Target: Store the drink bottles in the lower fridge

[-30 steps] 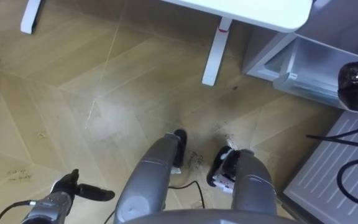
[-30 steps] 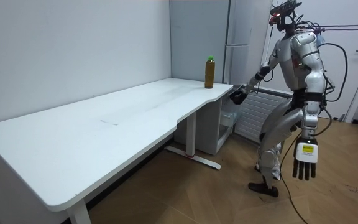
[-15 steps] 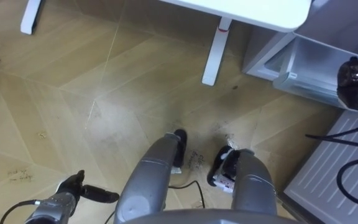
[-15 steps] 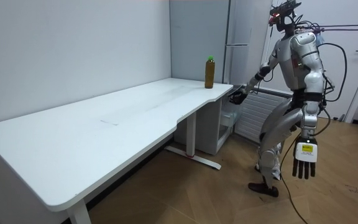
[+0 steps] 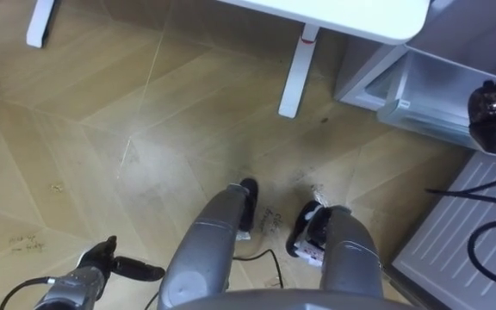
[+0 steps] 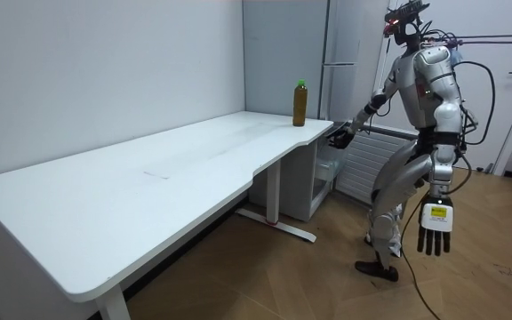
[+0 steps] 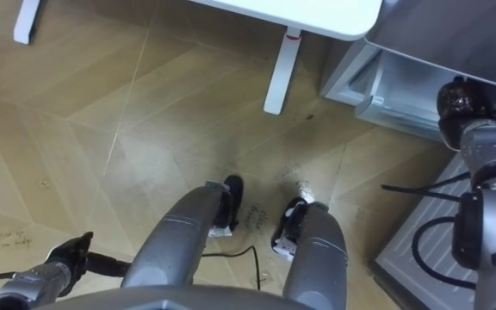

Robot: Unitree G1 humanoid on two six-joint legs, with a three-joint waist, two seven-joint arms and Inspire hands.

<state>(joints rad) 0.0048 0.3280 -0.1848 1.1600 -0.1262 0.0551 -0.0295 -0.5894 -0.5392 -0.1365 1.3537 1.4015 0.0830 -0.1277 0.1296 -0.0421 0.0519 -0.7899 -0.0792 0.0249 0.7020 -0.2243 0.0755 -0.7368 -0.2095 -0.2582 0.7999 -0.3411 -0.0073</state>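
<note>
Barely begun, then: drink bottle (image 6: pixel 300 103) upright at the desk's (image 6: pixel 149 169) far end, untouched, lower fridge (image 5: pixel 420 95) apparently open and waiting, left hand (image 6: pixel 436 228) hanging empty with fingers straight, right hand (image 5: pixel 492 107) out by the fridge, fingers impossible to read.

Bright, even light all around the white table (image 6: pixel 149 169), its top nearly washed out. Soft shadow beneath it on the wooden floor (image 6: pixel 238 258). From the head, a pale sheen on the boards before the table leg (image 5: pixel 295 73); the fridge (image 5: pixel 437 95) beside the table is flatly lit.
</note>
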